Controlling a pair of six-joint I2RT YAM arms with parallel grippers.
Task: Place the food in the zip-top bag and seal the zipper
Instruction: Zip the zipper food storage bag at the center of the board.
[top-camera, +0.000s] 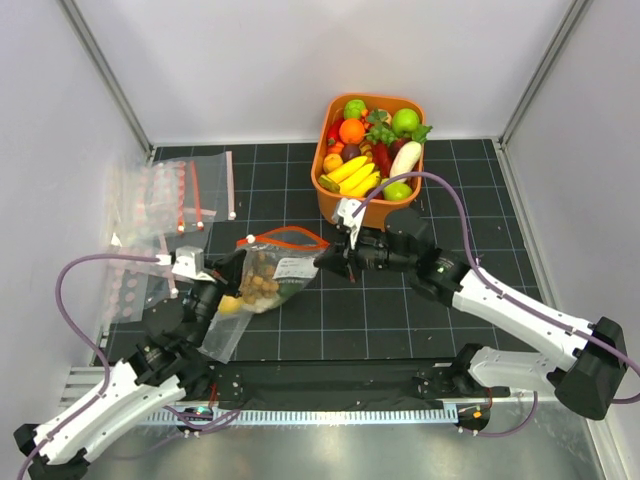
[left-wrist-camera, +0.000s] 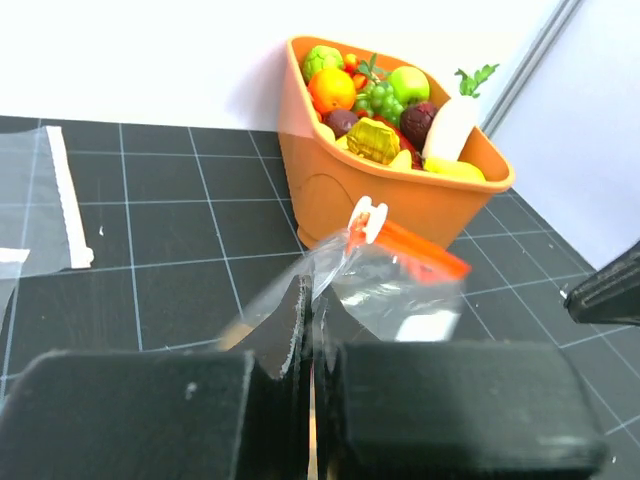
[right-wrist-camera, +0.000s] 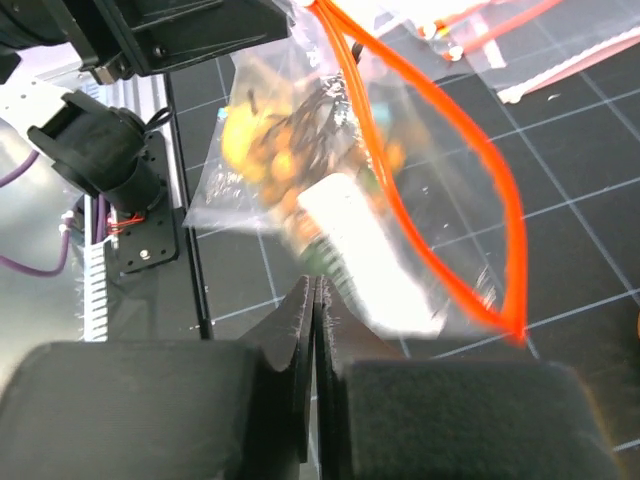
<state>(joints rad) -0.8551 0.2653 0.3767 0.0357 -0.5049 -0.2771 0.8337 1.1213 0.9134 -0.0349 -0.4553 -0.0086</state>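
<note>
Mat: black gridded mat (top-camera: 400, 320) covered the table in front of both arm bases.
Left gripper: the left gripper (left-wrist-camera: 310, 300) was closed, its two fingers pressed together on a fold of clear film at the bag's left side.
Zip-top bag: the zip-top bag (top-camera: 225, 338) hung lifted between the two grippers near the middle of the mat, its white label (top-camera: 295, 268) turned toward the right arm.
Food: the food (top-camera: 260, 288) sat inside the bag, with a yellow fruit (top-camera: 230, 303) lowest, a cluster of brown balls above it and a dark green piece beside the label.
Right gripper: the right gripper (right-wrist-camera: 315, 295) was closed at the bag's right edge; whether film was caught between the fingers could not be told.
Zipper: the zipper (left-wrist-camera: 425, 250) gaped as an open red-orange loop at the bag's top, with a white tab (left-wrist-camera: 367, 215) at one end.
Spare bags: spare bags (top-camera: 160, 200) lay flat at the far left, overlapping one another.
Basket: an orange basket (left-wrist-camera: 340, 190) of toy produce stood beyond the bag.
</note>
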